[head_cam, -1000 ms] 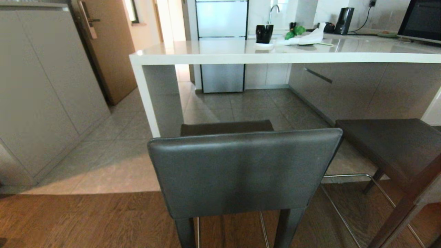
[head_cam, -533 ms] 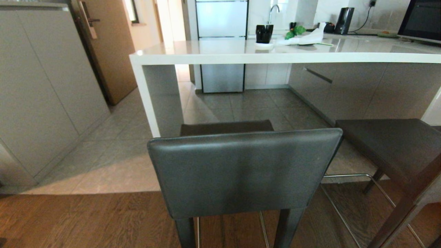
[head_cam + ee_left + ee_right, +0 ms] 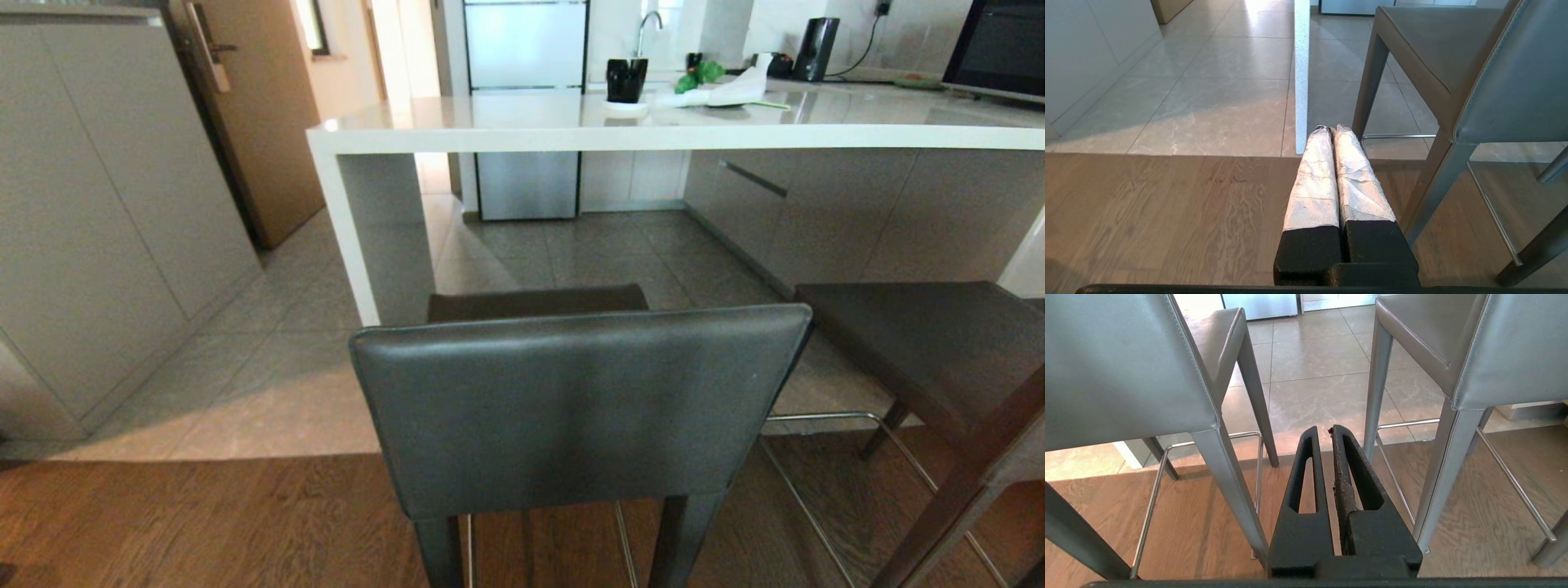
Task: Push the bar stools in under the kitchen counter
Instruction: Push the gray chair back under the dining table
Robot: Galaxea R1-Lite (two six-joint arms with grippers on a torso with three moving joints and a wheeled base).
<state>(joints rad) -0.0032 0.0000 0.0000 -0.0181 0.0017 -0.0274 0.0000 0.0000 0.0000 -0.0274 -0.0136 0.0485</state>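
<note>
Two stools stood out from the counter (image 3: 653, 135), none pushed in yet. Left gripper (image 3: 1331, 130) hung low over the wood floor (image 3: 1167, 212), jaws pressed together, white-wrapped, holding nothing, beside the near stool's leg. Right gripper (image 3: 1323, 430) also low, pointing into the gap between both stools, jaws closed bar a thin slit, empty. Neither arm showed in the head view; both looked parked, so likely the base or body would do the pushing, not a grasp.

Near stool (image 3: 580, 408) sat dead ahead, backrest toward the robot, seat facing the counter, back legs on wood, front end over the tile floor (image 3: 269, 384). Squared up that way, a straight shove on the backrest should send it under. Second stool (image 3: 931, 343) was just to the right, mostly cropped, footrest bar visible, also clear of the counter edge.

White side panel (image 3: 343, 237) of the counter stood just left of the near stool's path; drifting left could catch it. Under the counter looked open, grey cabinets well behind. On top further back: black cup (image 3: 626, 79), white cloth (image 3: 727, 91), something green (image 3: 698, 76), black kettle (image 3: 815, 49). Fridge (image 3: 526, 106) and door (image 3: 253, 106) beyond.
</note>
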